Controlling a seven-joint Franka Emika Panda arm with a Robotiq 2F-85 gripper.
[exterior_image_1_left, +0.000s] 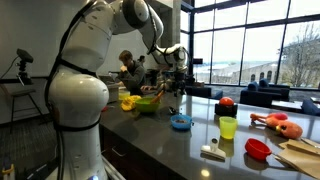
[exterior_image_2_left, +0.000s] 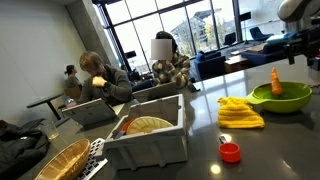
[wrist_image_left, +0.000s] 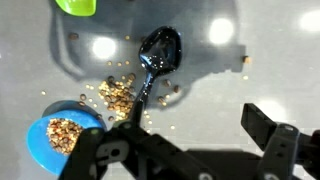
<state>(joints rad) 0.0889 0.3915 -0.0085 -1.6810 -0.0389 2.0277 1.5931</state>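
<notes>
1. Plainly, the gripper (wrist_image_left: 190, 140) hangs low over the grey counter (wrist_image_left: 270, 60) with its fingers (wrist_image_left: 268, 128) spread wide, pinching nothing.
2. In the wrist view, a black spoon (wrist_image_left: 155, 62) lies flat on the counter. Its bowl is well ahead of the fingertips, and its handle runs back until it slips under the finger on the picture's left. Whether that finger touches the handle cannot be told.
3. Loose grains (wrist_image_left: 118, 92) are scattered just ahead of that same finger, on both sides of the handle, and a few strays lie farther out towards the opposite finger.
4. A blue bowl (wrist_image_left: 62, 135) part-filled with the same grains sits just outside that left-hand finger, close beside it. A lime-green object (wrist_image_left: 75, 6) shows only its edge, far ahead at the top of the frame.
5. Judged from this layout, the work in hand is spooning grains at the blue bowl. The moment falls between grips, since the spoon is down and the jaws stand wide.
6. A next move would call for centring the handle between the fingers rather than beneath one of them. It would then need a firm close near the handle's end and a level lift, so that the spoon's tip does not sweep the spilled grains farther across the counter.
</notes>
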